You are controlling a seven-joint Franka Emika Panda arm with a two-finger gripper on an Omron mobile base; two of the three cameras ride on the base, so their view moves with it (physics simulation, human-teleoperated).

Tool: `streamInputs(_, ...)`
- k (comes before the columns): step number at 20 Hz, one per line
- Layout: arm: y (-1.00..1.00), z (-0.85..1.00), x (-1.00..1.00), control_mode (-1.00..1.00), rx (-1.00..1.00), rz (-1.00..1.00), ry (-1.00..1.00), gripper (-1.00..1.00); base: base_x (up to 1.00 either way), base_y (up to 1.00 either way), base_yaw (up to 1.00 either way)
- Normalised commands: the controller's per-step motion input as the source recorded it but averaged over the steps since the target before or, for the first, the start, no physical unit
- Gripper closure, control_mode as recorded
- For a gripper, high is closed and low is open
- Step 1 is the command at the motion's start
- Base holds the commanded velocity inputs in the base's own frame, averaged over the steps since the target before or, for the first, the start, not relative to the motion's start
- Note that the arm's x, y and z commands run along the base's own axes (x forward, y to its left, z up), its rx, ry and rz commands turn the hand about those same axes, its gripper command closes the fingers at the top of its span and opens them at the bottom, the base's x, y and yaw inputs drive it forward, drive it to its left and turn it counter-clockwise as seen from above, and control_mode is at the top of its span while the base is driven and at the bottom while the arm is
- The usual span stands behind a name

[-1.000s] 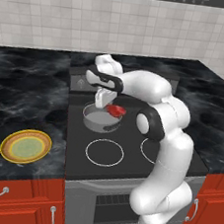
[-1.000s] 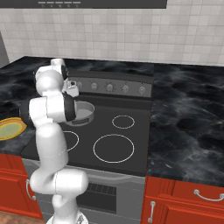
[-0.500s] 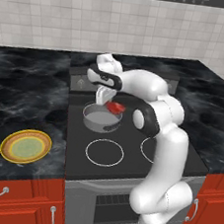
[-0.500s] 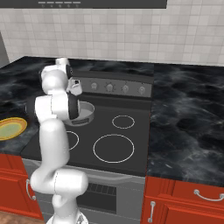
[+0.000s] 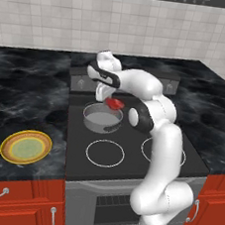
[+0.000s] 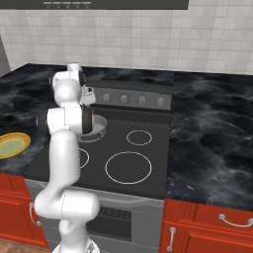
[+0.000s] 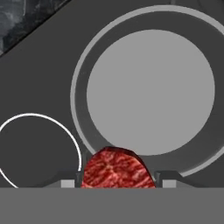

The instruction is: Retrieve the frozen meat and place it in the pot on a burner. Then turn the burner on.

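Gripper (image 5: pixel 112 100) clamped on frozen meat (image 7: pixel 117 169), poised above pot (image 7: pixel 87 131) mouth, likely lining up a clean drop.

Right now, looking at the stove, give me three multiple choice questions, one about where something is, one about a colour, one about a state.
1. Where is the frozen meat?
A. lying on the plate
B. held above the pot's rim
C. on the floor

2. What colour is the plate's rim?
A. yellow
B. blue
C. black

3. What is the state of the claw?
A. wide open and holding nothing
B. resting on the counter
C. shut on the frozen meat

Answers: 1 B, the left base view shows the red chunk in the air over the near right edge of the pot, and the hand view shows the pot's pale inside just beyond it. 2 A, the plate on the dark counter has a yellow ring around a greenish centre. 3 C, the hand view shows the meat pinched between the two finger tips.
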Motion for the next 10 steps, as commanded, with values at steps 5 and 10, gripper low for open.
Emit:
streamInputs(5, 0.00, 0.00, 0.33, -1.00, 0.00, 0.00, 0.00, 1.00, 0.00, 0.00, 0.00)
streamInputs(10, 0.02, -0.02, 0.20, -1.00, 0.00, 0.00, 0.00, 1.00, 0.00, 0.00, 0.00)
